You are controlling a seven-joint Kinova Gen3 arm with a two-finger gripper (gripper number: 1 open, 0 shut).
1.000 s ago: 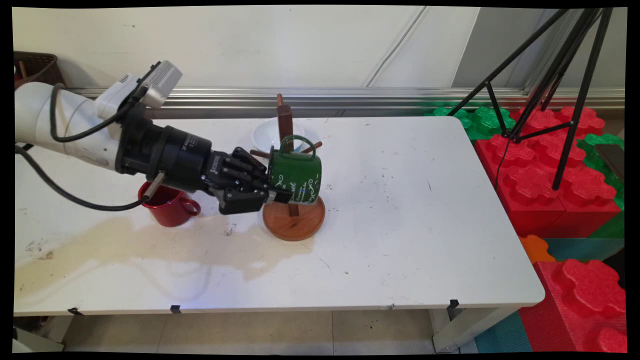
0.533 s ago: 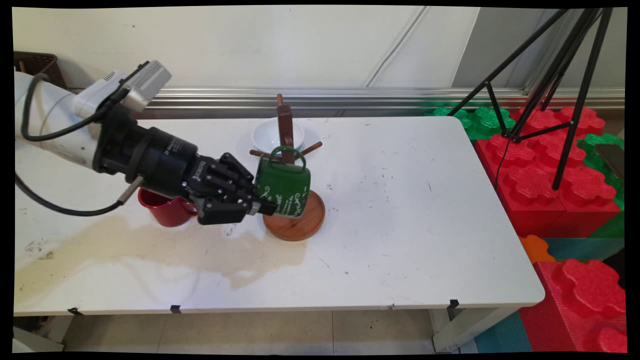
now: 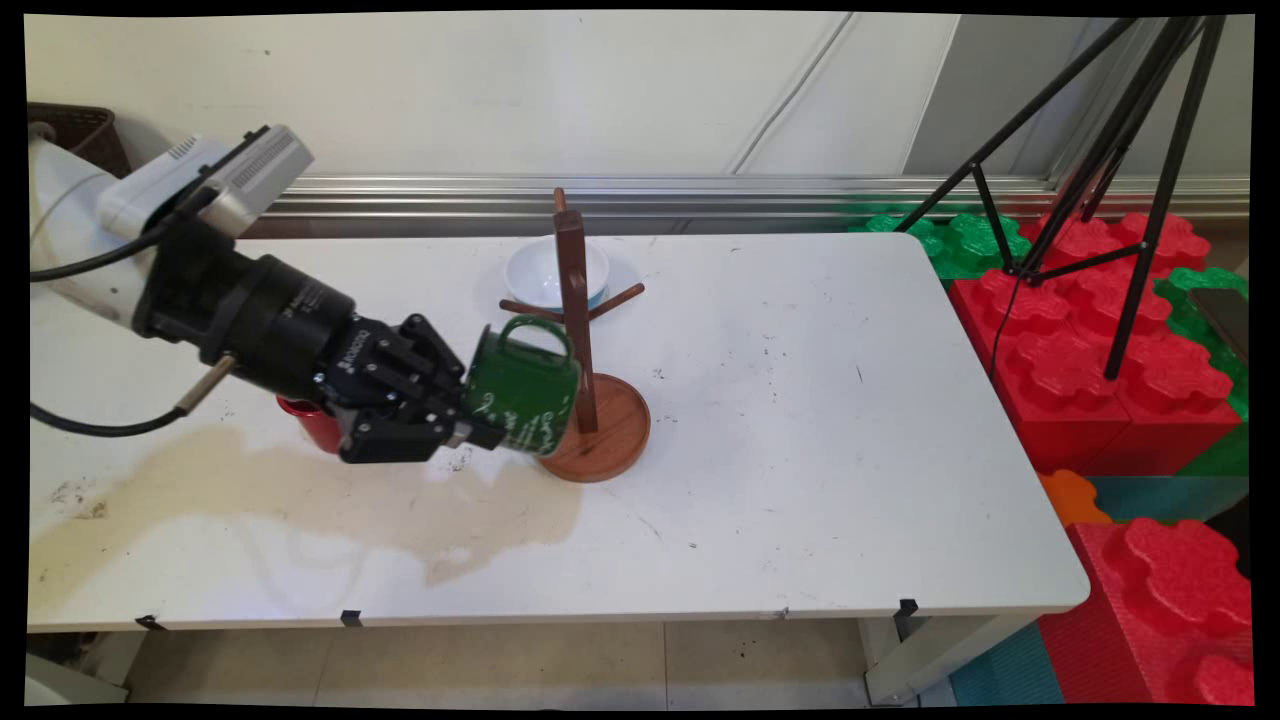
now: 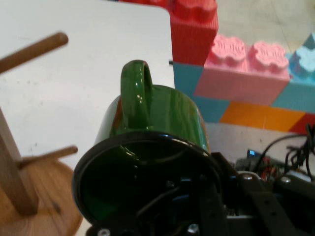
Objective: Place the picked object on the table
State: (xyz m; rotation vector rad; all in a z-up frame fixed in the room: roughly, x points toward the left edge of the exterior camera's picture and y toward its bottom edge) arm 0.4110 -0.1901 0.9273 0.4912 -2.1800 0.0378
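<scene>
My gripper (image 3: 470, 420) is shut on the rim of a green mug (image 3: 522, 388) with white lettering, held on its side, handle up. The mug hangs just left of the wooden mug tree (image 3: 578, 320), over the left part of its round base (image 3: 610, 440), clear of the pegs. In the hand view the green mug (image 4: 147, 142) fills the middle with its mouth toward the camera, and the mug tree's post (image 4: 12, 172) and pegs stand to its left. A red mug (image 3: 312, 422) sits on the table, mostly hidden behind the gripper.
A white bowl (image 3: 545, 272) sits behind the mug tree. The brownish shadow of the arm and mug spreads over the table's near left. A black tripod (image 3: 1100, 160) and red and green foam blocks (image 3: 1100, 350) stand to the right of the table.
The gripper has drawn back to the left and slightly down with the green mug, taking it from in front of the tree's post to its left side.
</scene>
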